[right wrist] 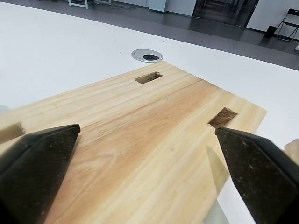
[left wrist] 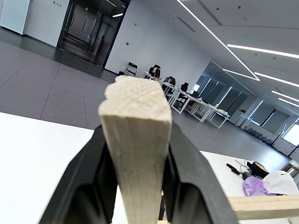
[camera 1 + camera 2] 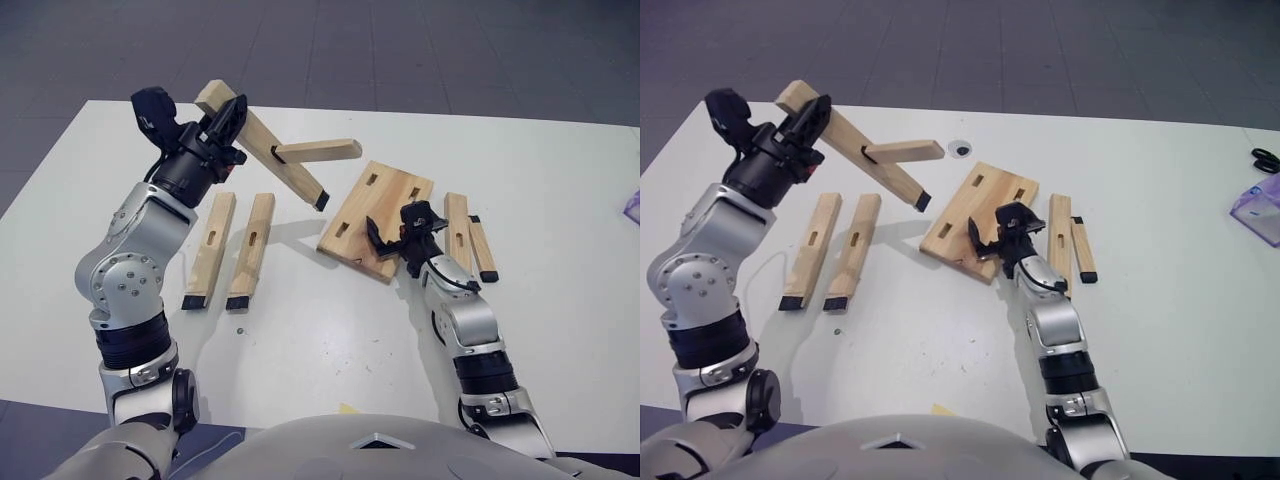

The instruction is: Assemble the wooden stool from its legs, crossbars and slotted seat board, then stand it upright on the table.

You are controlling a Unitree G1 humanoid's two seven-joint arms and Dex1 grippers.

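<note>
My left gripper (image 3: 230,122) is shut on a wooden leg (image 3: 262,140) and holds it slanted above the table's far left. A crossbar (image 3: 318,150) sticks out sideways from that leg's slot. In the left wrist view the leg's end (image 2: 135,135) sits clamped between the black fingers (image 2: 88,186). The slotted seat board (image 3: 385,195) lies mid-table with its near edge flat on the table. At that near edge my right gripper (image 3: 395,232) stands open. In the right wrist view the board (image 1: 140,116) lies between the spread fingertips (image 1: 37,163).
Two slotted legs (image 3: 210,250) (image 3: 250,250) lie side by side at the left. Two more wooden pieces (image 3: 457,225) (image 3: 482,250) lie right of the board. A cable grommet (image 3: 959,149) is behind it. A purple container (image 3: 1260,210) and scissors (image 3: 1265,158) sit at the far right.
</note>
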